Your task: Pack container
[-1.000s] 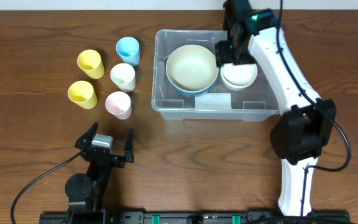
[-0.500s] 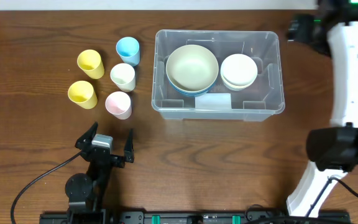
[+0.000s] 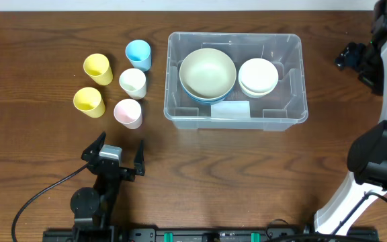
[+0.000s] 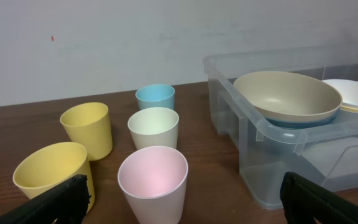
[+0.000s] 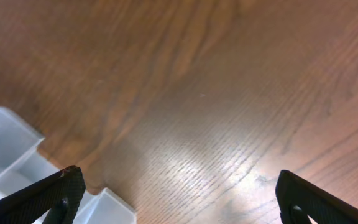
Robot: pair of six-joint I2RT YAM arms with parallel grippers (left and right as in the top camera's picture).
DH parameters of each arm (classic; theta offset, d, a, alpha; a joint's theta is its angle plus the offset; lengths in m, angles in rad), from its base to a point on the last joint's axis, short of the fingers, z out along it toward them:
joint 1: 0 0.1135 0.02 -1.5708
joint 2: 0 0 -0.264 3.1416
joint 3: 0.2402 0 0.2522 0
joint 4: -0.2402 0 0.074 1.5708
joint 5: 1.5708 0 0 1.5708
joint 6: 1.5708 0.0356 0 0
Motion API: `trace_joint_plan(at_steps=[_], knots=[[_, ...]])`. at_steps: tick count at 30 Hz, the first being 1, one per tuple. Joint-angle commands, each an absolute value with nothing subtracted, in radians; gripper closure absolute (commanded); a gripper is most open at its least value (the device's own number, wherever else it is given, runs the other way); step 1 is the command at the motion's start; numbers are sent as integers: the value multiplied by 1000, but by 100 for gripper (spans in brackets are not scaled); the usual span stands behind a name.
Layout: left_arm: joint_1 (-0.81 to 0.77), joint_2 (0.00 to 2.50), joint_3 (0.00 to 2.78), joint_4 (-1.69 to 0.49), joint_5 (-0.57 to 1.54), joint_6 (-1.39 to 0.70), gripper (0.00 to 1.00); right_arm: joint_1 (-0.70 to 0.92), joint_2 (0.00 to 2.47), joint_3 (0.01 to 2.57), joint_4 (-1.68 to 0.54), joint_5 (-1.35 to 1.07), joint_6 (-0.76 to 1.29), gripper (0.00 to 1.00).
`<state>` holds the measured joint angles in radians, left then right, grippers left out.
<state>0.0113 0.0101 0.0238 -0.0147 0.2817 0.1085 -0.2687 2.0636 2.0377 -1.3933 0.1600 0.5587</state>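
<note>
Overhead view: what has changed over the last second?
The right hand, open and empty, swung from over the stacked small white bowls inside the large clear plastic rectangular bin to well right of the bin. The bowls, the wide beige bowl, the five pastel plastic cups and the open left hand stayed put.
</note>
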Motion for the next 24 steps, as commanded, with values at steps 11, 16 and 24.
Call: trace_joint_plan(at_steps=[11,16,24], knots=[[16,4,4,-46,288,107,2,-303,2059,1946,-1287,216,617,1],[16,4,4,-41,288,107,2,-302,2059,1910,-1275,206,628,1],[15,4,4,28,288,107,2,-302,2059,1910,-1275,206,628,1]])
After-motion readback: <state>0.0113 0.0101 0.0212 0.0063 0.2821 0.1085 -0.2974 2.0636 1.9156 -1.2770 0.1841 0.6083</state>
